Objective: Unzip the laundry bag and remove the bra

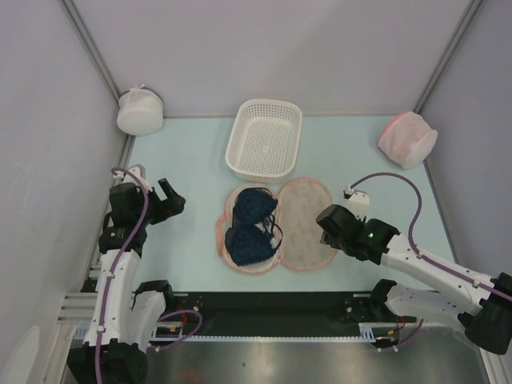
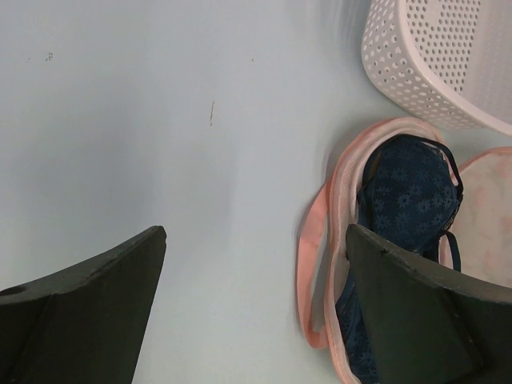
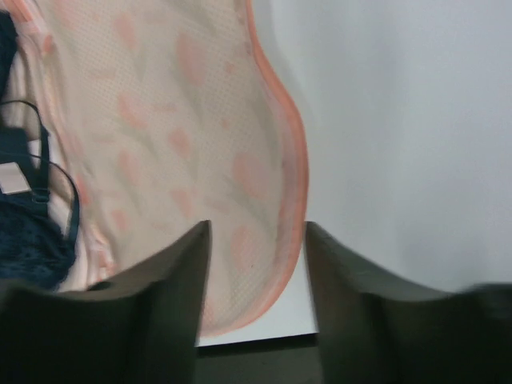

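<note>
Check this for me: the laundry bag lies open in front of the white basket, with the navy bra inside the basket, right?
Not quite. The laundry bag does lie open in front of the white basket, but the bra rests on the bag's left half, not in the basket; the top view shows it.

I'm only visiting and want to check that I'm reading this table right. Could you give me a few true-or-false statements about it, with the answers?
1. The laundry bag lies opened out flat. True.
2. The bra sits inside the white basket. False: it lies on the bag's left half, nearer the arms than the basket.
3. The left end effector is open and holds nothing. True.
4. The right end effector is clamped on the bra. False: its fingers stand apart over the pink edge of the bag's right half.
5. A white pouch and a pink pouch sit at the table's far corners. True.
</note>
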Available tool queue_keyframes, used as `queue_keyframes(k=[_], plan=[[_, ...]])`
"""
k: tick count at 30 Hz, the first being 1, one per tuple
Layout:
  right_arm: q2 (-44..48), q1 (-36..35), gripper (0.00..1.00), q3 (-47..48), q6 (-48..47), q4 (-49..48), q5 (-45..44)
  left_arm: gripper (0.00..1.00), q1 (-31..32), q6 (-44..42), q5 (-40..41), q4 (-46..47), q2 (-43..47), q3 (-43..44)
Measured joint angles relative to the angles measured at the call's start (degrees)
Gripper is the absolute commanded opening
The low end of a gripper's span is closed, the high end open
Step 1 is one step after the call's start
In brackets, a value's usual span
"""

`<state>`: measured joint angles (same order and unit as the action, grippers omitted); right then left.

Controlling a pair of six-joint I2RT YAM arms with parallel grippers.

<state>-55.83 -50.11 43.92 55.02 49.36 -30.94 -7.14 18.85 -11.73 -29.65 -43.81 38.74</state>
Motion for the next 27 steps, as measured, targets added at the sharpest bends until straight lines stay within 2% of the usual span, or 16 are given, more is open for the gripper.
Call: queue_keyframes(k=[3, 7, 13, 23, 27], plan=[[-0.46, 0.0, 0.83, 0.24, -0.39, 1.03, -0.61, 0.97, 0.48, 0.0, 0.63, -0.02, 0.33, 0.0], [-0.87, 0.11, 0.86, 1.99, -1.16, 3.1, -1.88, 0.96, 3.85, 0.15, 2.91, -0.02, 0.37, -0.07], [-0.83, 0.31, 0.87, 4.79, -3.23, 2.64, -3.19, 0.95, 22.21, 3.61, 8.9, 2.38, -1.33, -0.11], [-0.9, 0.7, 0.88, 4.35, -5.55, -2.43, -1.49, 0.96, 44.81, 8.15, 14.36, 7.02, -14.97, -0.04], [-1.36, 0.92, 0.88, 3.34, -5.73, -4.31, -0.33, 0.98, 50.99, 8.74, 15.47, 8.11, -20.87, 0.02]])
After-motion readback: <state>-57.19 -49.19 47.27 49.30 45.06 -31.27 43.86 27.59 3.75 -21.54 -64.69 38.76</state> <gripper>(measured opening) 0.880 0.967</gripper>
